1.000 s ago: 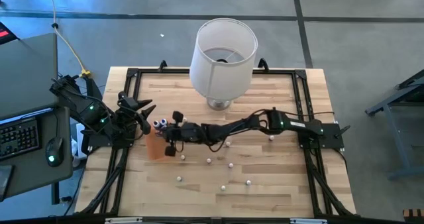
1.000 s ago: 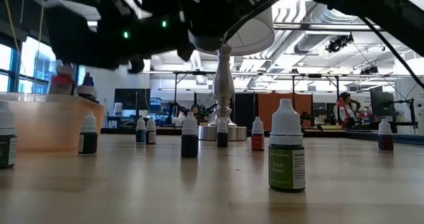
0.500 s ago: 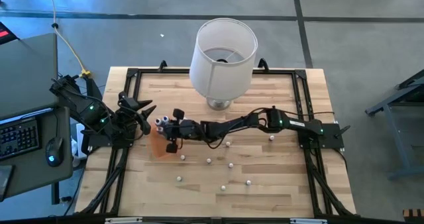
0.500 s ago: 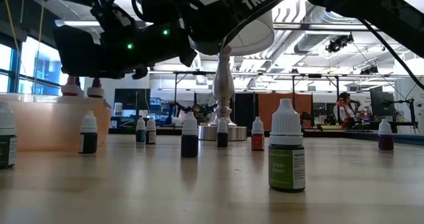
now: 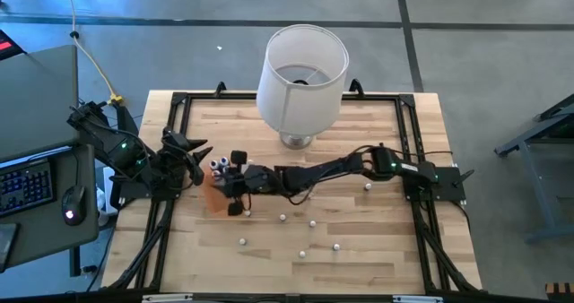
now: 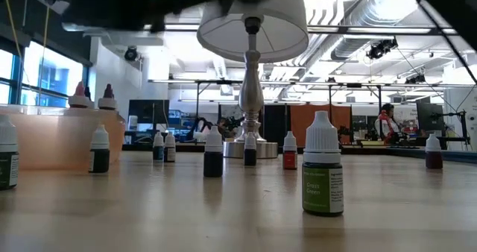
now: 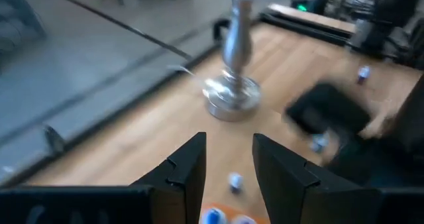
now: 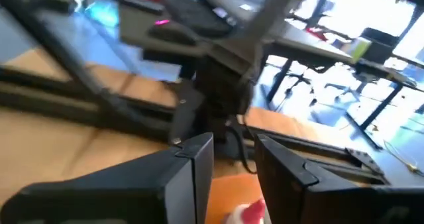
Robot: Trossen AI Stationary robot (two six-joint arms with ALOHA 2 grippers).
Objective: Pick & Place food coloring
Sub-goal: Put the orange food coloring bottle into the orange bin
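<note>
Small whitish food coloring bottles stand scattered upright on the wooden table, among them a green-labelled one [image 6: 323, 162] and a red one [image 6: 290, 150]; from above they are white dots [image 5: 282, 218]. Three more stand in the orange tray [image 6: 59, 136], their tops [image 6: 78, 95] above its rim. My right gripper [image 5: 231, 185] hovers open over the tray [image 5: 213, 198]; its wrist view shows a red-topped bottle [image 8: 248, 214] below the fingers. My left gripper [image 5: 193, 153] waits open at the table's left edge, beside the tray.
A big white lampshade [image 5: 302, 68] on a metal base [image 7: 232, 98] stands at the far middle of the table. The black frame rail [image 5: 170, 195] runs along the left side. The right arm [image 5: 341, 167] stretches across the table's middle. Open wood lies near the front edge.
In the low view my right gripper dipped toward the tray, then rose to the top of the picture. From above it hardly moved, staying over the tray. The bottle tops in the tray shifted a little to the right and now stand still.
</note>
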